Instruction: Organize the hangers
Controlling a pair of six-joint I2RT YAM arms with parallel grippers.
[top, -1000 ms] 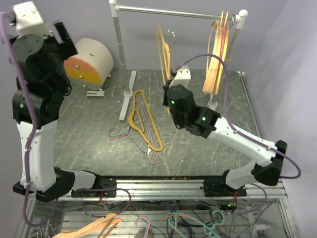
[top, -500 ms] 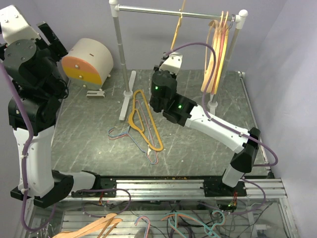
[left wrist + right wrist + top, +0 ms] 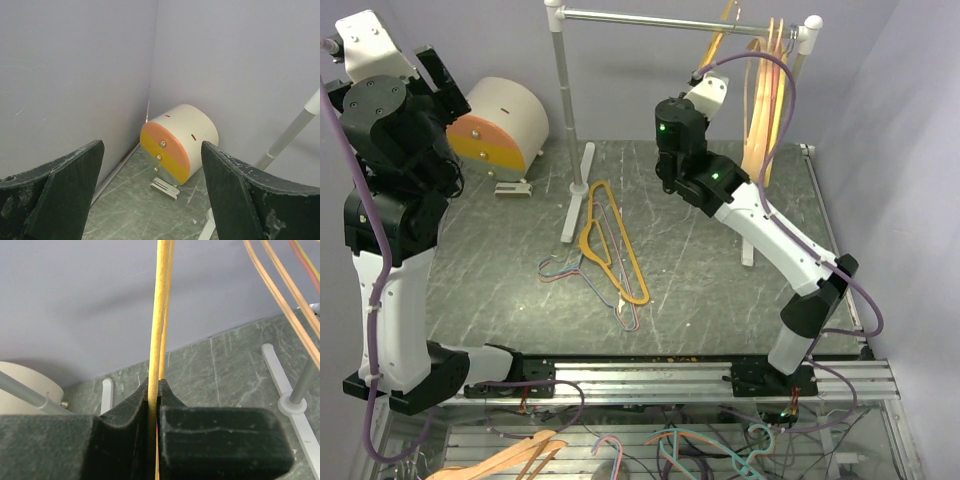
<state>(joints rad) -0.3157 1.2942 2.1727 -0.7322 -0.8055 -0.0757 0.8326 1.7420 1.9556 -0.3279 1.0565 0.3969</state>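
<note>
top external | yellow hanger in R jaws moved right along rail

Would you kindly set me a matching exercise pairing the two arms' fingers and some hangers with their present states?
1 right fingers
2 left fingers
3 peach hangers
4 mustard hanger

A lying flat on the table
B shut on a yellow hanger
C open, holding nothing
D hanging on the rail

Pairs: 1-B, 2-C, 3-D, 4-A
</note>
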